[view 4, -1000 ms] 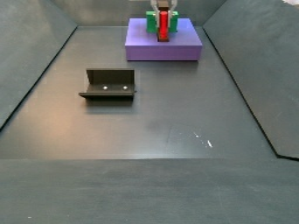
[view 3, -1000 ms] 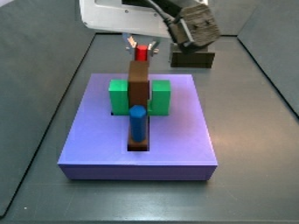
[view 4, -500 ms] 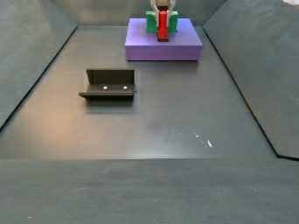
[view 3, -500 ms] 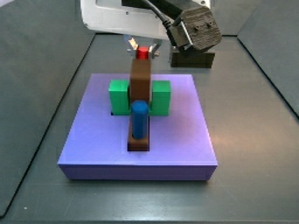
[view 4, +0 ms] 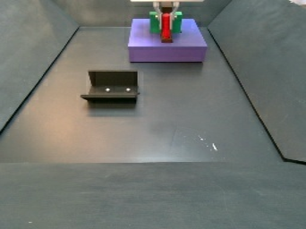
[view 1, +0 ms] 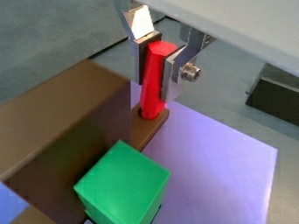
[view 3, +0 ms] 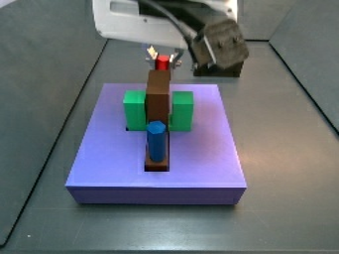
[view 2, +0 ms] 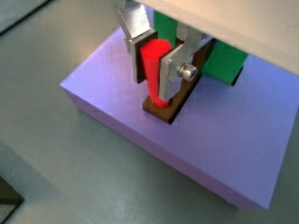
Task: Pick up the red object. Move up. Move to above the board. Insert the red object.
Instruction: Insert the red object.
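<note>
Over the board's (view 3: 185, 149) 12 o'clock end, gripper (view 1: 158, 66) is clamped on the red object (view 1: 155, 79), upright with its tip at the brown bar's (view 1: 59, 118) hole; looks stiff, light, slick, so grip high mid-shaft.

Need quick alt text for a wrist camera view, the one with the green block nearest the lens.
The gripper holds the red object upright between its silver fingers, its lower end at the end of the brown bar on the lavender board. A green block sits in the foreground.
</note>
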Controlling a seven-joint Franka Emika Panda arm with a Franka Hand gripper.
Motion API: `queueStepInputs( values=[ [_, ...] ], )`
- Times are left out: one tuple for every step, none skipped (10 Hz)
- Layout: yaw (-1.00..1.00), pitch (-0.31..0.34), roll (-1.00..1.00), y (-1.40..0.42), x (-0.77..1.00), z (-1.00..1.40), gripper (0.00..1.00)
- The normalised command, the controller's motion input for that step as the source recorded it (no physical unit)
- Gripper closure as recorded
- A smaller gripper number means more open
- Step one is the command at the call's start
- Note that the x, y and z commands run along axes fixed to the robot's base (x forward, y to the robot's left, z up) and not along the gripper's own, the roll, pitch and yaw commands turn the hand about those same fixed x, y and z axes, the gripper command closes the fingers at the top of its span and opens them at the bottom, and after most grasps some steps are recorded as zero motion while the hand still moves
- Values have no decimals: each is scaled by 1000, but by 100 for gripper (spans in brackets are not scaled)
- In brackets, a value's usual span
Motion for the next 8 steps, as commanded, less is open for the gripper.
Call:
queueStepInputs(
  values=[
    [-74, 31, 457, -74, -23, -71, 100],
    [-131, 37, 326, -37, 0, -123, 100],
    [-49, 9, 287, -134, -71, -51, 100],
    [-100, 0, 209, -137, 0, -323, 100],
    [-140, 0, 180, -34, 0, -631, 100],
    [-169, -3, 133, -3, 6, -806, 100],
    [-154, -9, 131, -14, 0, -706, 100],
    [0, 0, 0, 0, 0, -74, 100]
  ],
)
